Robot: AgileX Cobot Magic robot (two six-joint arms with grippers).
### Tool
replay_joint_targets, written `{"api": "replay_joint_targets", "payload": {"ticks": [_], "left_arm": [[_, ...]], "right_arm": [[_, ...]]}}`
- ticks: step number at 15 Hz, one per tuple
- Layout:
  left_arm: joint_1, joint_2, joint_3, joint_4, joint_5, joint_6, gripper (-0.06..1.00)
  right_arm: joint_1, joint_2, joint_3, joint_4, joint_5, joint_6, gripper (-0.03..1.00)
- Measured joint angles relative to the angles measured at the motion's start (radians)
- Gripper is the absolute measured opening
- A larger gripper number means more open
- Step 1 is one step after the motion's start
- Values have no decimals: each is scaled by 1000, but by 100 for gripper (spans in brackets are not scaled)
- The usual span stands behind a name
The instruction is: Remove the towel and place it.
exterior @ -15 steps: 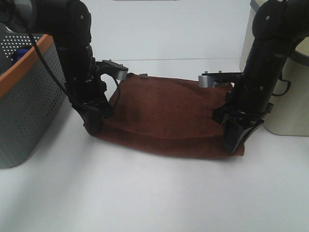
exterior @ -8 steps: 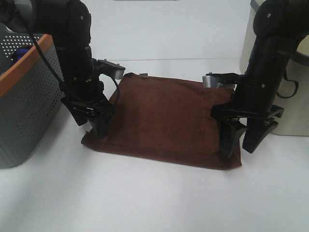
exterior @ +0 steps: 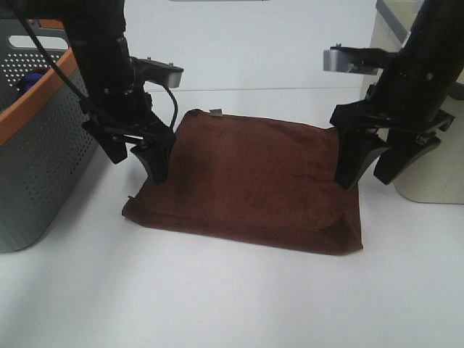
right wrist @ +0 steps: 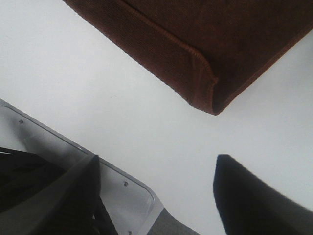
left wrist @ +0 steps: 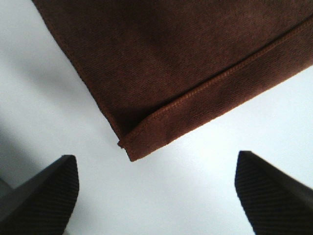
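Observation:
The dark brown towel [exterior: 246,177] lies flat and folded on the white table, with its small light tag [exterior: 215,112] at the far edge. My left gripper [exterior: 138,161] is open and empty, raised above the towel's left edge. My right gripper [exterior: 366,176] is open and empty, raised above the towel's right edge. In the left wrist view a towel corner [left wrist: 134,147] lies on the table between and beyond the open fingers [left wrist: 44,196]. In the right wrist view another towel corner [right wrist: 208,93] lies beyond the open fingers [right wrist: 254,200].
A grey perforated basket with an orange rim [exterior: 36,109] stands at the left, with a blue object [exterior: 29,78] inside. A beige container [exterior: 431,174] stands at the right, close behind my right gripper.
Both grippers have opened, let go of the towel's edges and risen. The towel has dropped and spread flat on the table.

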Motion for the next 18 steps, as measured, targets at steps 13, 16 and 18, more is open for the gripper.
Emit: {"api": "replay_joint_targets", "payload": {"ticks": [13, 16, 18], "left_arm": [[121, -325, -148, 81, 5, -152, 82], [222, -355, -148, 100, 5, -158, 82], [297, -371, -148, 101, 5, -170, 82]], "right_arm": [[-96, -202, -334, -217, 10, 324, 67], [-223, -203, -334, -224, 10, 320, 67], [-286, -221, -334, -229, 11, 303, 67]]}}
